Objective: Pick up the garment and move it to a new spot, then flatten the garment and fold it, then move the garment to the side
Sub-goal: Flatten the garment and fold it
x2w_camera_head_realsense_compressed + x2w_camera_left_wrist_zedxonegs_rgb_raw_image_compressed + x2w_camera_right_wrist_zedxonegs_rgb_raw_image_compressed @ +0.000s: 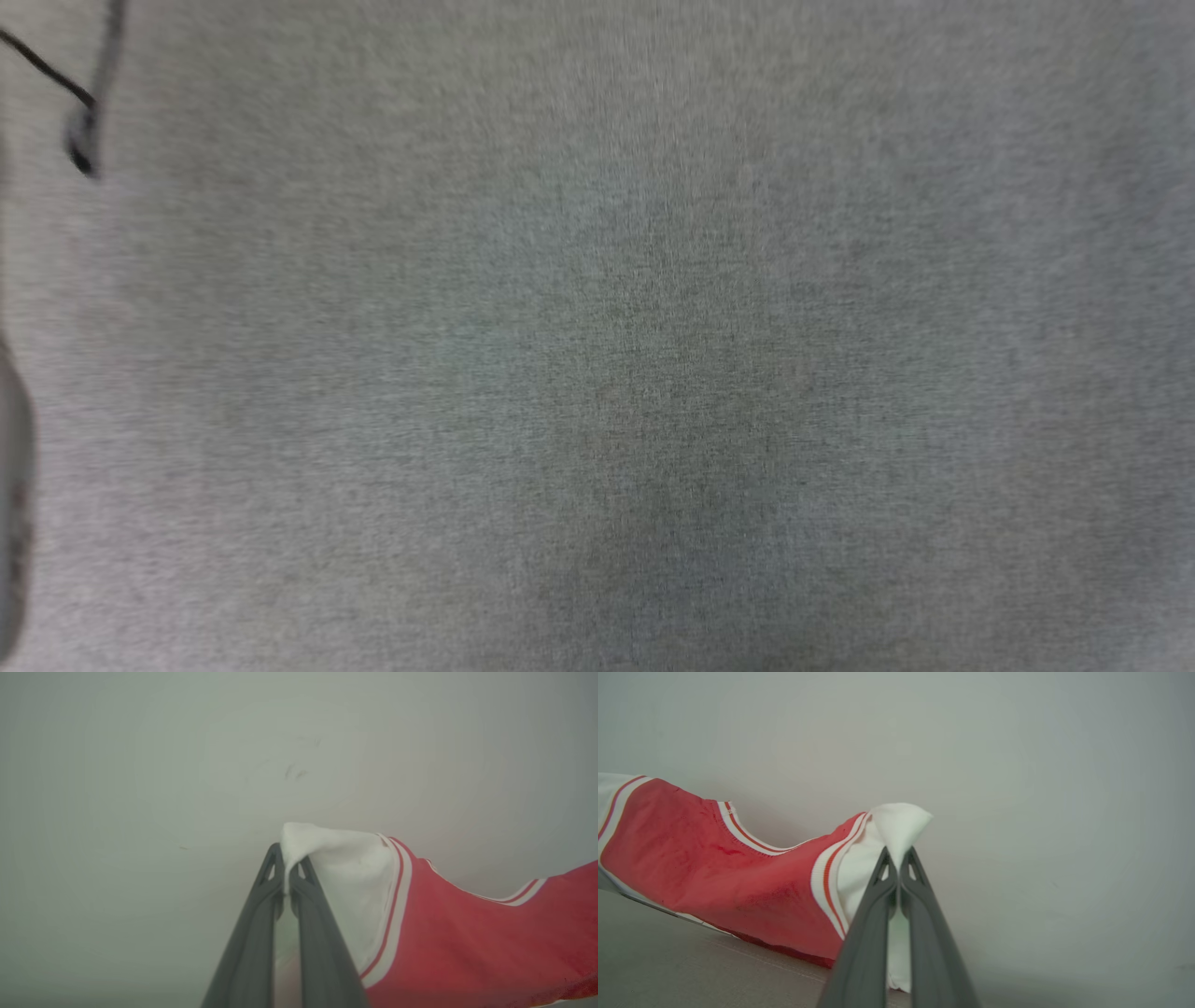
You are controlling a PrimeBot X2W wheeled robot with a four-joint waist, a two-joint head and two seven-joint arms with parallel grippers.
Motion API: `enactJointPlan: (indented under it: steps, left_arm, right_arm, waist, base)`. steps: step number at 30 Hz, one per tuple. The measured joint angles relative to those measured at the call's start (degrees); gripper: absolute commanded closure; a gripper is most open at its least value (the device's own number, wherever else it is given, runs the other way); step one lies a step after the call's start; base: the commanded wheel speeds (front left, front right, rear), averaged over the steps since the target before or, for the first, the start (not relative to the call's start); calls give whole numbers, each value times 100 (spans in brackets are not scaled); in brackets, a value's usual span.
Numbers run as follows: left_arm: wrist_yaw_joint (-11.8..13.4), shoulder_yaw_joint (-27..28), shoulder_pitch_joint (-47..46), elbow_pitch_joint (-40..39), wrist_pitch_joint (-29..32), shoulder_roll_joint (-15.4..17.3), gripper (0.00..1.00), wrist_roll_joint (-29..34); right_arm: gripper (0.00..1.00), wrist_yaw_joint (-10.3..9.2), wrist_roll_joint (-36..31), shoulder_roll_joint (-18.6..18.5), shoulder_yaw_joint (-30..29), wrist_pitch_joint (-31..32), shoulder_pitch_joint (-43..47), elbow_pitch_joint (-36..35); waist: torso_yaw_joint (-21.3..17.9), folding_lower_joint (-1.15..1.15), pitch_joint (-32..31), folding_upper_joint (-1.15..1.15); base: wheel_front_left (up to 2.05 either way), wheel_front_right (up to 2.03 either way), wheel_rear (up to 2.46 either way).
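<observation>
The garment (467, 933) is a red shirt with white sleeves and red-and-white striped trim, stretched between my two grippers. In the left wrist view my left gripper (286, 865) is shut on one white sleeve, the red body running off to the right. Seen from the right wrist, my right gripper (897, 858) is shut on the other white sleeve, and the garment (724, 872) hangs away to the left with its lower edge near the grey cloth surface (668, 961). The printed front is hidden.
The head view looks down on blurred grey fabric (597, 336). A thin black cable (65, 89) loops at its top left corner, and a pale blurred shape (13, 504) lies along its left edge. A plain pale wall (1017, 765) stands behind both grippers.
</observation>
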Motion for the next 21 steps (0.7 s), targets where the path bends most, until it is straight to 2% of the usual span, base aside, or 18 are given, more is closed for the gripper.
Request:
enactJointPlan:
  steps: [6,12,15,17,18,19,21]
  left_arm:
    - [-60,5,1526,-157,-67,-77,100,-345]
    - [-34,-11,3407,-656,-145,-97,100,-554]
    - [119,-10,4390,-1060,-178,-91,100,-642]
    - [176,1,4706,-1217,-170,-85,100,-688]
    - [332,51,5355,-1530,-133,-69,100,-804]
    - [332,51,5355,-1530,-133,-69,100,-804]
    - [486,87,6017,-1874,-70,-29,100,-907]
  right_arm:
    - [100,0,593,-290,565,112,1464,-367]
    - [100,0,1100,-671,720,265,3274,-990]
    - [100,0,1230,-792,646,330,4118,-1318]
    - [100,0,1230,-825,615,352,4386,-1433]
    - [100,0,1246,-866,512,430,4922,-1644]
    - [100,0,1246,-866,512,430,4922,-1644]
    - [100,0,1244,-893,364,510,5479,-1856]
  waist:
    - [78,-1,-766,0]
    - [152,-2,-1625,0]
    - [182,-3,-2039,0]
    - [191,-3,-2166,0]
    - [203,-3,-2410,0]
    - [203,-3,-2410,0]
    - [209,-3,-2636,0]
  base:
    - [0,0,0]
    - [0,0,0]
    - [0,0,0]
    - [0,0,0]
    - [0,0,0]
    - [0,0,0]
    - [0,0,0]
